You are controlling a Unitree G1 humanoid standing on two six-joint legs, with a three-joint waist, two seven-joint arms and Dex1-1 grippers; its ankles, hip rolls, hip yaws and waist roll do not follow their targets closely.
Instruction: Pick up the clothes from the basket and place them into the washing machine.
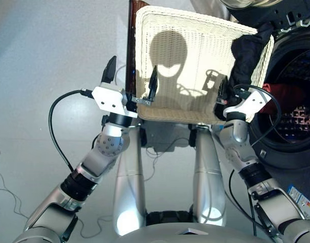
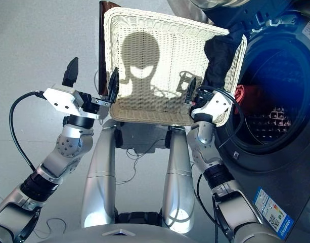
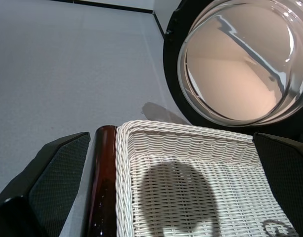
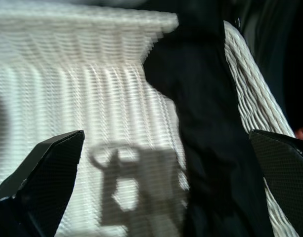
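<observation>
Nearest the robot, both arms reach fwd to the near edge of the basket. Left gripper sits at the near-left corner, fingers spread wide: one finger outside the rim over the floor, the other inside over the weave, so it straddles the left rim w/o holding anything. Right gripper is at the near-right corner, fingers also wide apart, nothing clamped betw. them; the black cloth lies just ahead of it.

Basket is cream-white wicker, mostly bare inside. Black cloth is bunched along the right rim, draped from the far-right corner toward the near-right, touching the right wall. A dark red-brown post runs just beside the basket's left rim.

Right of the basket, the washing machine stands w/ drum hole open; coral-red cloth lies inside the drum. Far side, the round glass door stands open beyond the basket's far edge.
</observation>
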